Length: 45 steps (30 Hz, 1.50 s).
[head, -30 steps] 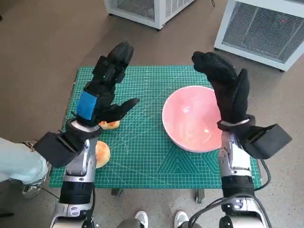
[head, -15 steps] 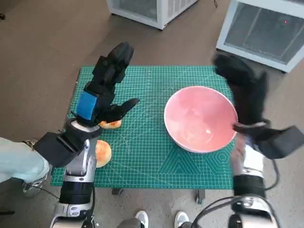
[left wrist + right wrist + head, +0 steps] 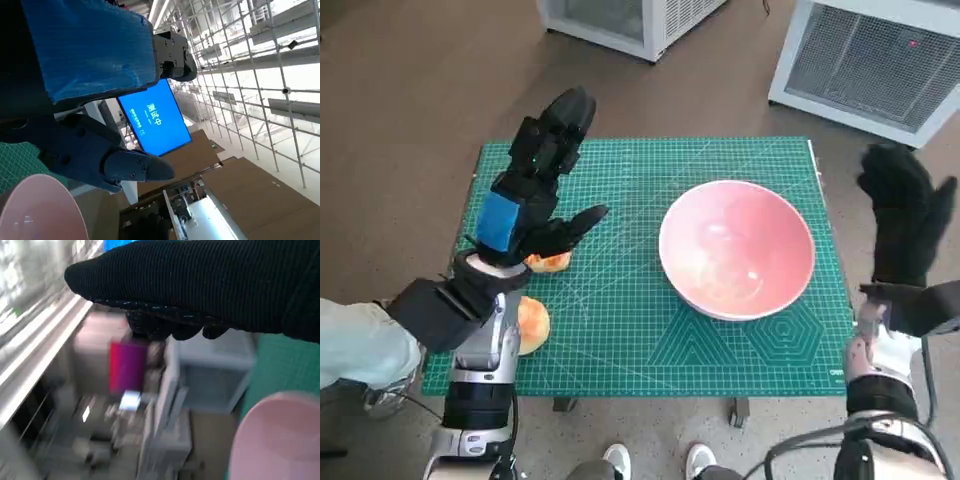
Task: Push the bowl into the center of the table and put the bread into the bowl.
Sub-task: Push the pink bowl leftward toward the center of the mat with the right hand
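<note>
- Orange-brown bread [image 3: 533, 325] lies nearest us at the table's near-left edge, at about six o'clock from our left hand [image 3: 525, 210]; a second bread piece [image 3: 552, 262] sits just under that hand.
- Our left hand hovers with fingers spread, gripping nothing.
- The pink bowl [image 3: 736, 262] rests right of the green mat [image 3: 620, 320] centre, at nine o'clock from our right hand [image 3: 905, 215], the nearer one for a leftward push.
- Our right hand is raised beyond the table's right edge, fingers extended, holding nothing.
- A blue screen [image 3: 155, 119] shows white writing we cannot read.
</note>
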Available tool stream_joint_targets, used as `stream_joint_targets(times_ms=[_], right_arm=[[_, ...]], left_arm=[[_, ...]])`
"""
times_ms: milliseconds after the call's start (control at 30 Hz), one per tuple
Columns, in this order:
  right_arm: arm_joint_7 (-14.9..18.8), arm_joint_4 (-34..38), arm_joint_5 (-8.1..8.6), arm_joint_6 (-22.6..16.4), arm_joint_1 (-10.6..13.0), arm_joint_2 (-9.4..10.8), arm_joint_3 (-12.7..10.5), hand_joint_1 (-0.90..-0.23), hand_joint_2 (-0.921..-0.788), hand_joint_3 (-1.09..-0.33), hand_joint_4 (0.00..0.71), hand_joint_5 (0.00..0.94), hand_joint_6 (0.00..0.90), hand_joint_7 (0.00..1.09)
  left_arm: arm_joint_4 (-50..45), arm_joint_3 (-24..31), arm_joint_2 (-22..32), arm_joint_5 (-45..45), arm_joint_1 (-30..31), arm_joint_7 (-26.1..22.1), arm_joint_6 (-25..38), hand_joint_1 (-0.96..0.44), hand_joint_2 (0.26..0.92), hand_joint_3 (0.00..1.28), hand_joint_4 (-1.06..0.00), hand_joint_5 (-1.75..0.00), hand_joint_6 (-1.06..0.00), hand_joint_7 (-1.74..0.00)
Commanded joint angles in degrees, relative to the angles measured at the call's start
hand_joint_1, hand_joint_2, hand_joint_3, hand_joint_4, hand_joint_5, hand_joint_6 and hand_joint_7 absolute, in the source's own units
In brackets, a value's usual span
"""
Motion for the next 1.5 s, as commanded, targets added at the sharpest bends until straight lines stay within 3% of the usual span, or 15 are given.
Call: stream_joint_targets(times_ms=[33, 333, 700, 1067, 1500], right_arm=[[-1.22, 3.4, 0.82, 2.91, 0.17, 1.03, -1.41, -0.602, -0.921, -0.794, 0.25, 0.02, 0.124, 0.41], [-2.48, 6.61, 0.9, 7.98, 0.47, 3.06, -2.68, -0.552, -0.921, -0.798, 0.275, 0.01, 0.182, 0.35], [-3.59, 7.96, 0.13, 12.09, -0.6, 6.01, -2.61, -0.569, -0.921, -0.816, 0.279, 0.005, 0.206, 0.32], [0.15, 8.56, 4.63, 16.89, -3.66, 11.07, -6.53, -0.62, -0.921, -0.833, 0.302, 0.012, 0.263, 0.31], [0.69, 8.6, 4.87, 18.95, -6.81, 14.29, -6.83, -0.597, -0.921, -0.876, 0.32, 0.012, 0.297, 0.29]], left_arm=[[0.51, 0.41, 0.03, -0.04, 0.31, 0.37, -0.69, -0.48, 0.921, 0.25, -0.17, 0.0, -0.03, -0.45], [0.59, 0.13, -0.19, 0.07, 0.21, 0.51, -0.78, -0.48, 0.921, 0.25, -0.17, 0.0, -0.03, -0.45], [0.53, 0.31, 0.27, -0.16, 0.33, 0.16, -0.72, -0.48, 0.921, 0.25, -0.17, 0.0, -0.02, -0.46], [-0.33, 0.37, 0.51, 0.06, 1.06, 0.35, -0.64, -0.48, 0.921, 0.25, -0.17, 0.0, -0.02, -0.46], [-2.24, 1.39, 1.74, -0.56, 3.02, 0.39, 0.08, -0.49, 0.921, 0.24, -0.19, -0.01, -0.03, -0.45]])
